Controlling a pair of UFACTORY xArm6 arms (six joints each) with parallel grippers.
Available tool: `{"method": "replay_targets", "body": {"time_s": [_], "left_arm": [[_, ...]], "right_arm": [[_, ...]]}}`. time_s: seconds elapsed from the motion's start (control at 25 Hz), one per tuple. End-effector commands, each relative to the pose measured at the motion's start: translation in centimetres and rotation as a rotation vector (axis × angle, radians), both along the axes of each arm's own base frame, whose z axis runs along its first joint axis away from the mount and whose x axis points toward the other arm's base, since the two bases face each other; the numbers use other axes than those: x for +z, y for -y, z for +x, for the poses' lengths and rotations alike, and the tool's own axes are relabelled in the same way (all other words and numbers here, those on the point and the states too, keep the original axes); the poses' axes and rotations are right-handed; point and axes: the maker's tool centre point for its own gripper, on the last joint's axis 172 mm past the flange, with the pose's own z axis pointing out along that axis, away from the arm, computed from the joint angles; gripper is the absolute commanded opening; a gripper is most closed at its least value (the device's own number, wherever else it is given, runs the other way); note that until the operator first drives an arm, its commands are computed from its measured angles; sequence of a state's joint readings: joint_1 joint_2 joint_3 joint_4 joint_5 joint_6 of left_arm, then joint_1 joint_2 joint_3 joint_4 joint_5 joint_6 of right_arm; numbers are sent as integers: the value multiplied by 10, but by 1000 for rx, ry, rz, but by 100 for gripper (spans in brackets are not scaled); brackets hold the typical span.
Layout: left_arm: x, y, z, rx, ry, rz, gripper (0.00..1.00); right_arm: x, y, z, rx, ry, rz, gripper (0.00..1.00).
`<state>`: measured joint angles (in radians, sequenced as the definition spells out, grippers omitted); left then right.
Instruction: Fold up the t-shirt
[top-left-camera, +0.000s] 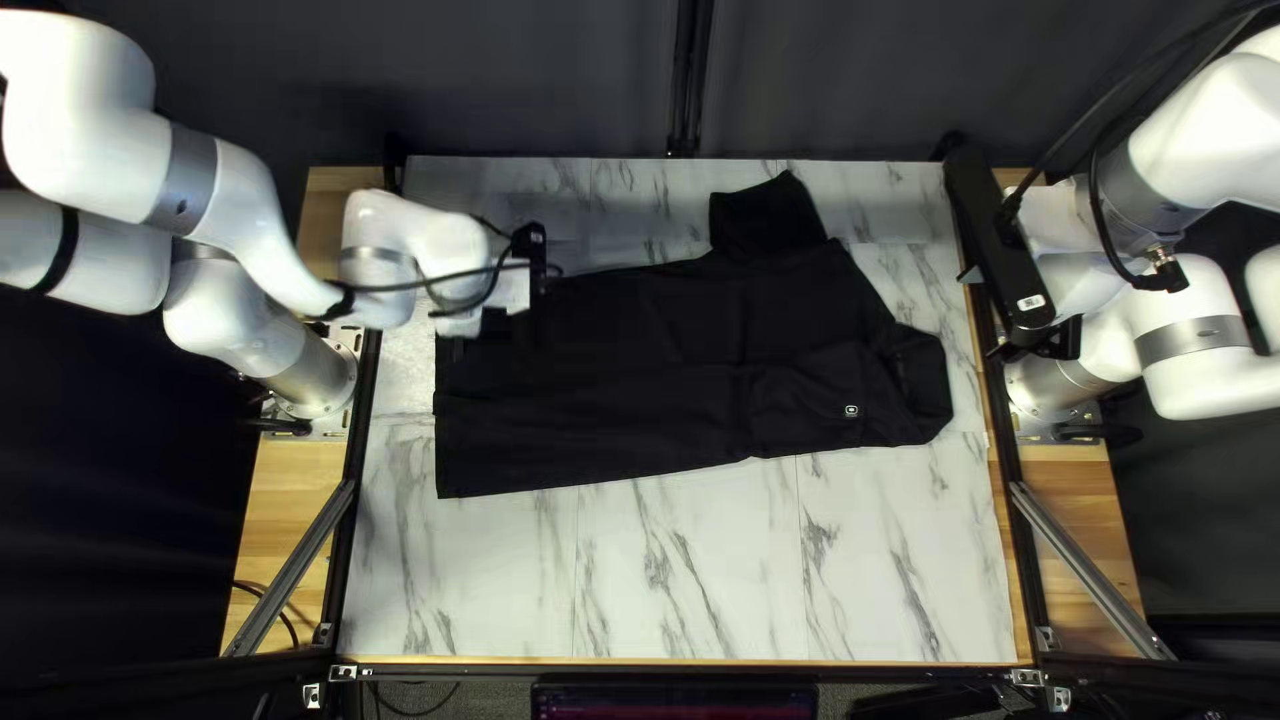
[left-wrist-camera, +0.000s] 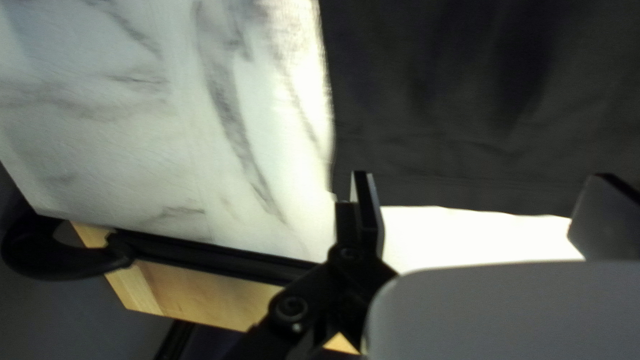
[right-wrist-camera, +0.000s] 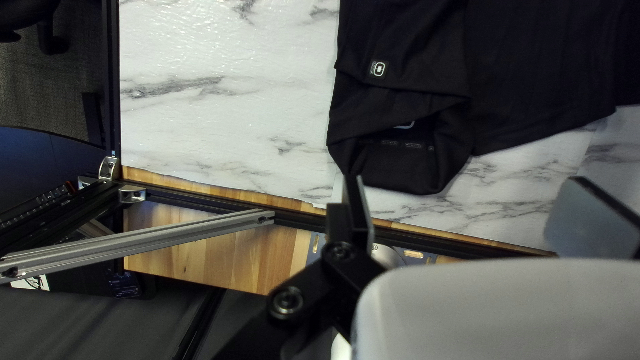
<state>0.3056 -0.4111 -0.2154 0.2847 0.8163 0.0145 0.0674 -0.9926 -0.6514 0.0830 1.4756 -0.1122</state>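
Left end effector [top-left-camera: 460, 336]: fingers spread, nothing gripped, positioned at the hem end of the black t-shirt [top-left-camera: 627, 360]; contact cannot be determined. Right end effector [top-left-camera: 1016, 350]: likewise released, just beyond the collar end and apart from the cloth. T-shirt lies across the tabletop [top-left-camera: 694, 574] between them, one sleeve [top-left-camera: 767, 218] extended toward the far edge.
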Motion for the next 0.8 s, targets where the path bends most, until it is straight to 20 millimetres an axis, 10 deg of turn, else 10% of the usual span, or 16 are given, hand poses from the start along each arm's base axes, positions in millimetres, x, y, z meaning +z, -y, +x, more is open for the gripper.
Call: {"method": "replay_targets", "body": {"time_s": [0.04,0.44,0.64,0.72,0.76,0.8], "left_arm": [[-6,-9,-16,-9,35,-50,100],[-28,-6,-27,23,100,-134,100],[-30,-2,-25,26,102,-149,83],[-31,-2,-26,26,100,-154,52],[-31,-2,-26,26,99,-156,12],[-31,-2,-26,25,98,-157,2]], "right_arm": [[0,0,0,0,0,0,100],[0,0,0,0,0,0,100],[0,0,0,0,0,0,100],[0,0,0,0,0,0,100],[0,0,0,0,0,0,100],[0,0,0,0,0,0,100]]}}
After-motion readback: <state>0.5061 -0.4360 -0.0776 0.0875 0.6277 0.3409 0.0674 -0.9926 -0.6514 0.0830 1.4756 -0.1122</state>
